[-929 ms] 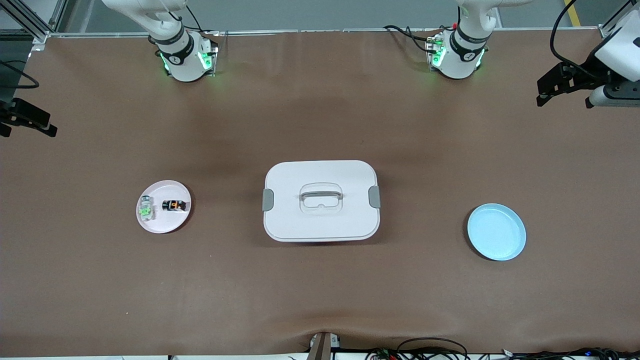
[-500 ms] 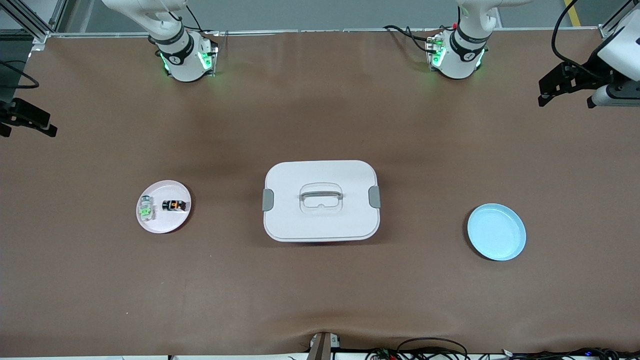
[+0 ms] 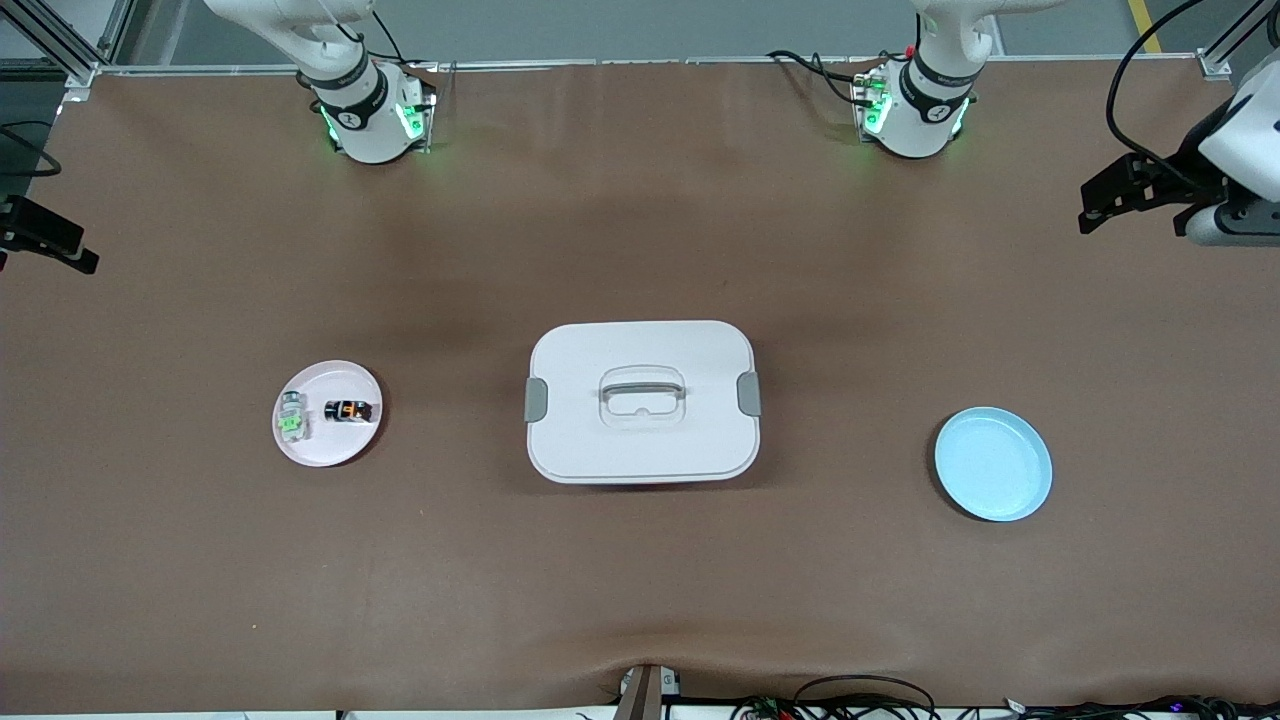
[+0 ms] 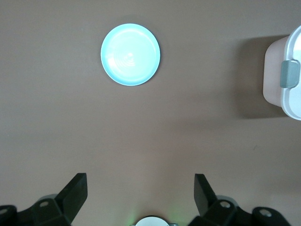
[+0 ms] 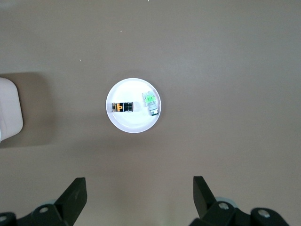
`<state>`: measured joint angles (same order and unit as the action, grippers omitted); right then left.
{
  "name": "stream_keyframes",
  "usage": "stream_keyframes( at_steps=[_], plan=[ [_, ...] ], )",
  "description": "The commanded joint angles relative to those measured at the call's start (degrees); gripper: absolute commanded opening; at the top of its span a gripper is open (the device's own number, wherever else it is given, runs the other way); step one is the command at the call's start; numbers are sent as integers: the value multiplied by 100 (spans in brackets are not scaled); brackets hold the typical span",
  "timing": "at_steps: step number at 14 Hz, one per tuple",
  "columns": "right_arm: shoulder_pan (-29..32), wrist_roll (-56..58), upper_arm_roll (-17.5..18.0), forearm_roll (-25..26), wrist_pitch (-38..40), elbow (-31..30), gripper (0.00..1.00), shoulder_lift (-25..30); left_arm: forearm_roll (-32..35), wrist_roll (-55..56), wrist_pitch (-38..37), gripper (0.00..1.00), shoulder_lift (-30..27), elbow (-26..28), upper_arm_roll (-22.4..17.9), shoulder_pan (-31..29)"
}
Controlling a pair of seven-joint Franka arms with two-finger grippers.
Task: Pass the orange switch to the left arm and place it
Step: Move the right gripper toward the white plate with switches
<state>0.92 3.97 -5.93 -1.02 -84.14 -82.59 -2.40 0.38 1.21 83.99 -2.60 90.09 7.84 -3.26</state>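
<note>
The orange switch (image 3: 348, 410) (image 5: 122, 107) is a tiny black block with an orange mark, lying on a small pale pink plate (image 3: 330, 448) (image 5: 134, 125) toward the right arm's end of the table. The white box (image 3: 641, 440) with grey clips stands mid-table, between that plate and a light blue plate (image 3: 993, 463) (image 4: 130, 54). My right gripper (image 3: 45, 238) (image 5: 139, 184) hangs open and empty, high over the right arm's end of the table. My left gripper (image 3: 1125, 185) (image 4: 141, 181) hangs open and empty, high over the left arm's end.
A pale clear part with a green mark (image 3: 292, 417) (image 5: 150, 103) lies on the pink plate beside the switch. The box's edge shows in the left wrist view (image 4: 288, 75) and in the right wrist view (image 5: 9, 110). Brown table (image 3: 640, 590) surrounds everything.
Both grippers have drifted slightly while staying open; less of the right gripper shows at the view's edge. Nothing on the table has moved.
</note>
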Motion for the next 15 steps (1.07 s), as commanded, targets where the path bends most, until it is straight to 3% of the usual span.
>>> stream_keyframes(
  at_steps=[1,5,8,15],
  plan=[
    [48,-36,39,-12,3,-37,100,38,-2,72,-58,100,84,-106,42,-7],
    [-4,-115,65,-13,-223,-378,100,47,6,46,-58,100,155,-115,43,-7],
    [-22,-177,74,-188,-1207,-1458,100,161,6,64,-58,100,120,-71,60,1],
    [-223,-168,74,-637,-2957,-3042,100,100,6,64,-58,100,76,35,69,-25]
  ],
)
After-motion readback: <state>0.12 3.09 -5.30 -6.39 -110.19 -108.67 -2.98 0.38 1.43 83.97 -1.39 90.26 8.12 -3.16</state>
